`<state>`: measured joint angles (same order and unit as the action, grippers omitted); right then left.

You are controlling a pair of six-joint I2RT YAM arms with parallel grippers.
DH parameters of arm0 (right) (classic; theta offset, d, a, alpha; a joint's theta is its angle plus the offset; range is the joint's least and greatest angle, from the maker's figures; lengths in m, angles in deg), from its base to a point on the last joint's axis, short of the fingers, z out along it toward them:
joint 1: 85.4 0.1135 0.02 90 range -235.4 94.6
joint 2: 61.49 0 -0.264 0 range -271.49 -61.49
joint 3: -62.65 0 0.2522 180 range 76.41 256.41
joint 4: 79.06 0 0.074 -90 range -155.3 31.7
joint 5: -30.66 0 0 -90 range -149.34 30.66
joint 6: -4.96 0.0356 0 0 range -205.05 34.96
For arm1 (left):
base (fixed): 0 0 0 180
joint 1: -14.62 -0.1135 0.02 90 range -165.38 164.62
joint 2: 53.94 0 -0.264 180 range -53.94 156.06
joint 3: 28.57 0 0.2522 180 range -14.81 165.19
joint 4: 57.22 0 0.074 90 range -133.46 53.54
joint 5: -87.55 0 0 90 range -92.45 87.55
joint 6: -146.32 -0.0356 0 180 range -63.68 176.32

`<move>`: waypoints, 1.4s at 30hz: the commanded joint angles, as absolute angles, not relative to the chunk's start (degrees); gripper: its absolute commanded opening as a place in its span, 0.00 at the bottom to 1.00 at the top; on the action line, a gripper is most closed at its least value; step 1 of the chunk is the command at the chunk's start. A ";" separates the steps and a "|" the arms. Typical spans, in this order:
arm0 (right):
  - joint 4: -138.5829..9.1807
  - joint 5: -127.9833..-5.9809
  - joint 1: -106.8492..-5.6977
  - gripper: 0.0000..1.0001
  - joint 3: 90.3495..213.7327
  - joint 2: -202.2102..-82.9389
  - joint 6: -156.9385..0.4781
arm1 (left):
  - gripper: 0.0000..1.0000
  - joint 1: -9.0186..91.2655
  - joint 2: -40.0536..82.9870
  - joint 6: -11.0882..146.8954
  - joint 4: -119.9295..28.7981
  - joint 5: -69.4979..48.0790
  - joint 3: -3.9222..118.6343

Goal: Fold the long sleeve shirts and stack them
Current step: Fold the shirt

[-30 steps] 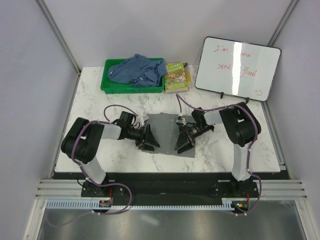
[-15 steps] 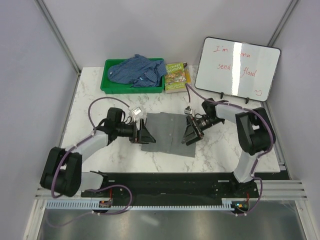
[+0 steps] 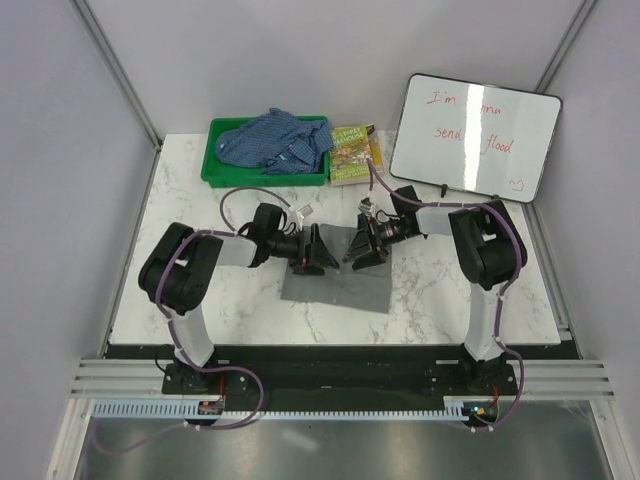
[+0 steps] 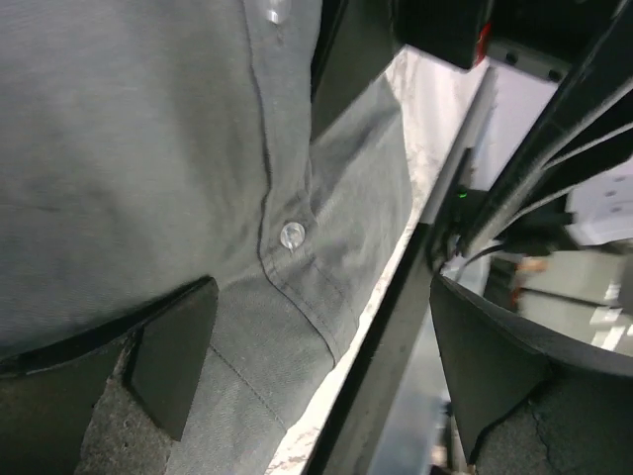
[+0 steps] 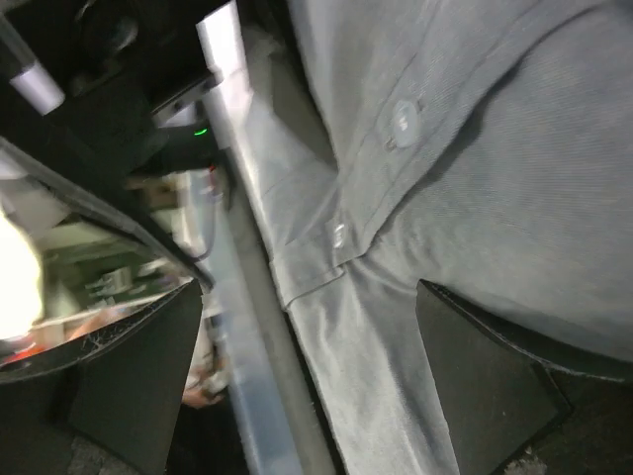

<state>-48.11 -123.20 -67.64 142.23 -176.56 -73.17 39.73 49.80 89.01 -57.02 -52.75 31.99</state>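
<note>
1. The grey shirt lies folded flat in the middle of the desk. The left hand and right hand sit low over its middle, both spread wide and holding nothing.
2. The hands nearly face each other, close together. If both close on the same stretch of cloth, their fingers could knock.
3. A shallow pinch by the placket would take only the top layer, and lifting would peel the fold open. Too deep a pinch would drag the whole bundle askew.
4. A finger that lands on a button may slip off the cloth.
5. The blue shirt is bunched in the green bin, not yet folded. A reach for it could nudge the book just beside the bin. Hauling it over the grey shirt could rumple that fold.
</note>
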 commanded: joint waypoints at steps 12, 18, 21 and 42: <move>-9.14 -118.74 -68.70 0.98 159.10 -183.50 -110.00 | 0.99 34.49 34.83 85.68 -51.38 -53.68 26.64; -16.94 -122.01 -68.70 0.98 163.24 -179.79 -98.86 | 0.89 34.93 44.46 87.08 -52.68 -51.24 38.60; -19.94 -119.73 -68.70 0.98 165.00 -183.39 -96.66 | 0.86 34.58 49.84 89.45 -54.88 -48.34 42.47; -10.29 -104.86 -57.64 0.96 190.48 -198.88 -112.63 | 0.90 30.46 26.62 82.27 -39.97 -53.34 23.33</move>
<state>-12.02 -114.39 -65.24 188.00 -199.16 -99.44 33.78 39.99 90.67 -50.93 -51.31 24.19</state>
